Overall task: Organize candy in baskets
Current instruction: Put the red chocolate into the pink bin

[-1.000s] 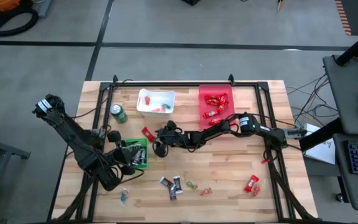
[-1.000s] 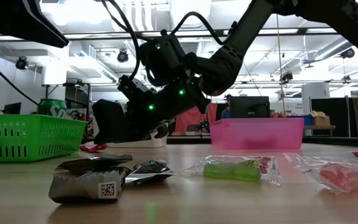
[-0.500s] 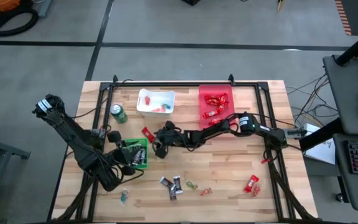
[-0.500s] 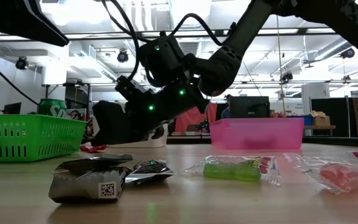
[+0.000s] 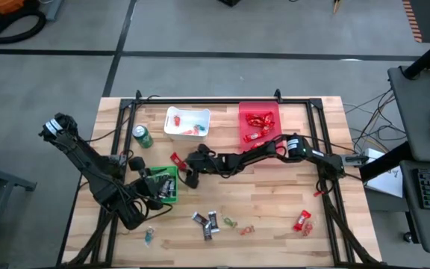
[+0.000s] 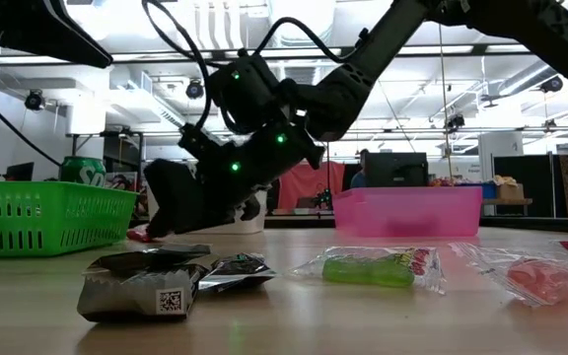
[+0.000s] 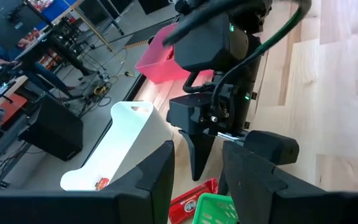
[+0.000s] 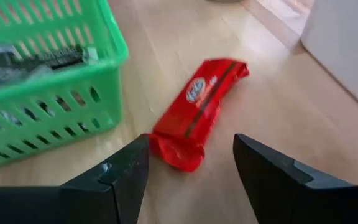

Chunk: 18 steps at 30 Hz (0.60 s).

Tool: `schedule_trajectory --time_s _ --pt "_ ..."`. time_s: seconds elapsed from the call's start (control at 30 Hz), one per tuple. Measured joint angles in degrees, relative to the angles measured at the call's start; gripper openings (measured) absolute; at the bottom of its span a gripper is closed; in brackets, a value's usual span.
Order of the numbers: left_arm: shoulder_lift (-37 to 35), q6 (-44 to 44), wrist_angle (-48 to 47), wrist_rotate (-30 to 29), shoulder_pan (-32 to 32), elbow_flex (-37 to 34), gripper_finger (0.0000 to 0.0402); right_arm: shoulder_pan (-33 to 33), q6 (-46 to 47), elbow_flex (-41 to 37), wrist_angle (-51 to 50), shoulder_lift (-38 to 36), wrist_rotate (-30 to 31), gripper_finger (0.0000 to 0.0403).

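A red-wrapped candy bar (image 8: pixel 197 112) lies flat on the table between the green basket (image 8: pixel 42 93) and the white basket (image 5: pixel 172 112). My right gripper (image 8: pixel 191 149) is open, low over the table, and the bar's near end lies in the gap between its fingertips without touching either one. In the high view my right gripper (image 5: pixel 186 169) reaches in from the right. My left gripper (image 7: pixel 197 168) is open above the green basket (image 5: pixel 175 173), which holds dark-wrapped bars. The red basket (image 5: pixel 275 112) holds red candy.
A green drink can (image 5: pixel 142 137) stands left of the white basket. Loose candy lies near the front edge: dark bars (image 5: pixel 206 222), a green piece (image 5: pixel 230 222), an orange piece (image 5: pixel 246 229), a red-wrapped one (image 5: pixel 302 221) and one (image 5: pixel 149 236) at the left.
My right gripper has tipped a little, and its wrist has edged toward the table's left, closer to the red bar. The bar has stayed where it was.
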Motion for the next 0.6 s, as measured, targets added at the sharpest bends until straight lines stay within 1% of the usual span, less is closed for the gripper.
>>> schedule_trajectory --time_s 0.07,0.13,0.23,0.4,0.6 --pt "0.0 0.0 0.0 0.0 0.0 0.0 0.0121 0.0 0.0 0.3 0.2 0.0 -0.1 0.0218" --pt "0.0 0.0 0.1 0.0 0.0 0.0 0.0121 -0.1 0.0 0.5 -0.1 0.0 -1.4 0.0203" --pt "0.0 0.0 0.3 0.0 0.0 0.0 0.0121 -0.3 0.1 0.5 -0.1 0.0 -3.0 0.0167" --pt "0.0 0.0 0.8 0.0 0.0 0.0 0.0121 -0.3 0.1 0.5 -0.6 0.0 -3.0 0.0099" --pt "0.0 0.0 0.9 0.0 0.0 0.0 0.0121 -0.3 0.1 0.5 -1.0 0.0 -3.0 0.0027"
